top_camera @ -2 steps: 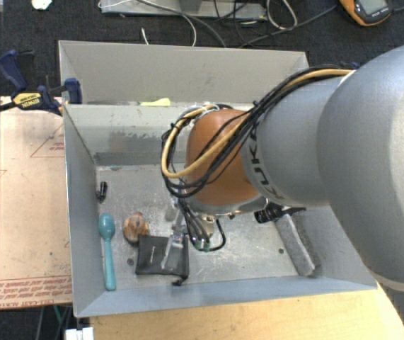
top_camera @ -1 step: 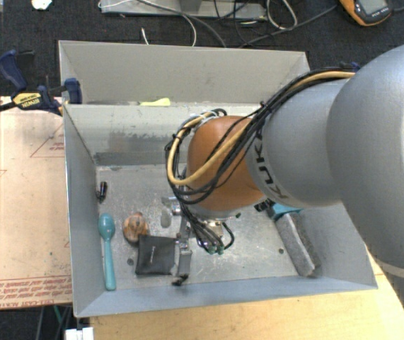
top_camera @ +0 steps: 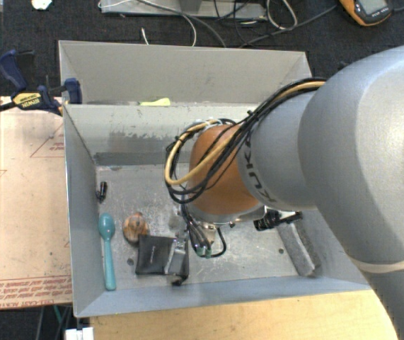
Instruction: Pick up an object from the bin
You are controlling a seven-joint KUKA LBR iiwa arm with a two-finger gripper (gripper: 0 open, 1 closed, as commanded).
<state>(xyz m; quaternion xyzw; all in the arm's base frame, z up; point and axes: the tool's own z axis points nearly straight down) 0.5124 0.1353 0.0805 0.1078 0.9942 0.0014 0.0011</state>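
Observation:
My gripper [top_camera: 180, 259] reaches down from under the orange cover to the bin floor near the front middle. It stands at the right edge of a flat black rectangular thing [top_camera: 152, 255], touching or just beside it. A brown rounded lump like a shell [top_camera: 135, 225] lies just up and left of the black thing. A teal plastic spoon [top_camera: 107, 250] lies lengthwise along the left wall, bowl end toward the back.
A small black piece [top_camera: 102, 190] lies near the left wall further back. A grey bar [top_camera: 297, 250] lies on the floor at the front right. Something yellow [top_camera: 156, 103] sits at the back wall. The arm covers the bin's right half.

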